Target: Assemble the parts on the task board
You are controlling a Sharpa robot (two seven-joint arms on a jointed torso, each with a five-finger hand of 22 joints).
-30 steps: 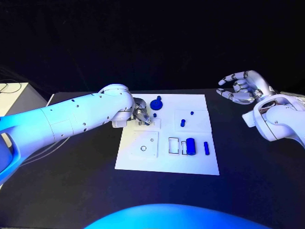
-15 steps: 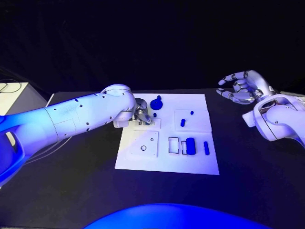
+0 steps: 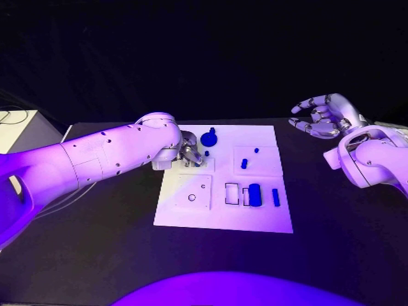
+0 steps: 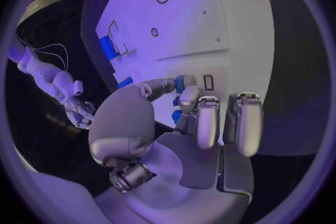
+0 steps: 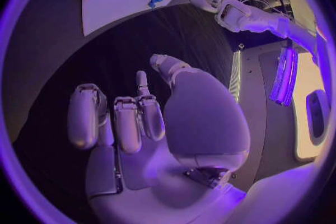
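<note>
White and flat, the task board [image 3: 224, 213] lay in the middle of the black table [image 3: 351, 242], a smooth rectangular plate with raised square panels and shallow rectangular pockets cut in it. I saw several small blue parts on it. A rounded blue knob with a short stem [image 3: 210, 137] sat near the far left corner of the board. A short blue cylinder [image 3: 255, 193] lay in the row of pockets toward the near side, and a thin blue bar [image 3: 276, 197] lay just to the right of it. Two small blue pegs [image 3: 245, 164] stood on the square panel at the far right of the board.

My left hand [image 3: 189, 153] was low over the far left part of the board, its silver metal fingers curled downward. In the left wrist view I could see a small blue piece [image 4: 183, 83] between the thumb and one finger [image 4: 189, 98] of this hand, so the hand was pinching that piece, directly above the white surface beside a small rectangular slot [image 4: 209, 82]. The rounded knob was just beside this hand, on its far right side, not touching it as far as I could tell.

My right hand [image 3: 322, 118] was raised off the board, well apart from it beyond the far right corner. Its shiny fingers were half bent and spread, and nothing was in them; the right wrist view showed the same empty palm [image 5: 189, 123] above the dark table.
</note>
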